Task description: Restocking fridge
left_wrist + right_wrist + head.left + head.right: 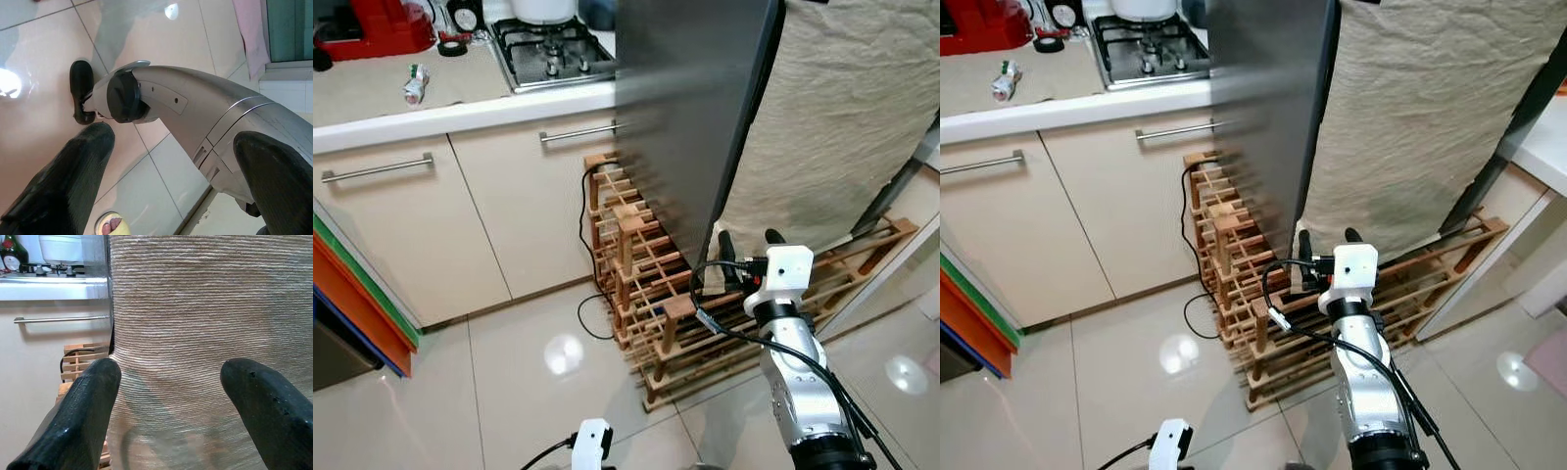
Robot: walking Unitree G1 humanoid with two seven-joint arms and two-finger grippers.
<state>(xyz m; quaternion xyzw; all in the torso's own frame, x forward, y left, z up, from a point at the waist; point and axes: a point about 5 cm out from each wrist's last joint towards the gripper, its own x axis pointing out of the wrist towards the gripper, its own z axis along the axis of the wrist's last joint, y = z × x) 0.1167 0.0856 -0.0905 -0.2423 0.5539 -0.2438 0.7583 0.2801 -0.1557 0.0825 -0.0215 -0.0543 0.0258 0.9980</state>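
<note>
- Two head views, same scene. Dark grey fridge door [690, 117] stands edge-on at centre, blurred along its left side. To its right, a beige ribbed cloth [842, 127] hangs over the front of the fridge body.
- Low wooden rack [651, 284] sits on the tiled floor [529, 362] at the foot of the door, just beside the cream cabinets [440, 225]; a black cable [585, 245] runs down along it.
- Counter above the cabinets carries a gas hob [553, 49] with a white pot [543, 8], a red appliance [372, 24] and a small crumpled packet [414, 83].
- Right gripper [747, 242] is in front of the cloth's lower edge, near the door's bottom corner; both black fingers point upward and stand apart, nothing between them.
- White wrist housing of the left arm [593, 443] shows at the bottom edge, low over the floor.
- Left wrist view: left gripper [176, 181] points down at the tiles, its fingers [63, 186] spread wide and empty. The robot's silver arm [205, 117] crosses between them, with a round black cap on it. A person's toes in a yellow sandal [110, 226] show at the frame edge.
- Right wrist view: fingers [83, 416] parted, holding nothing, aimed straight at the cloth, close to it; whether they touch it I cannot tell. Cabinet handle [61, 319] and the rack lie beyond, to one side.
</note>
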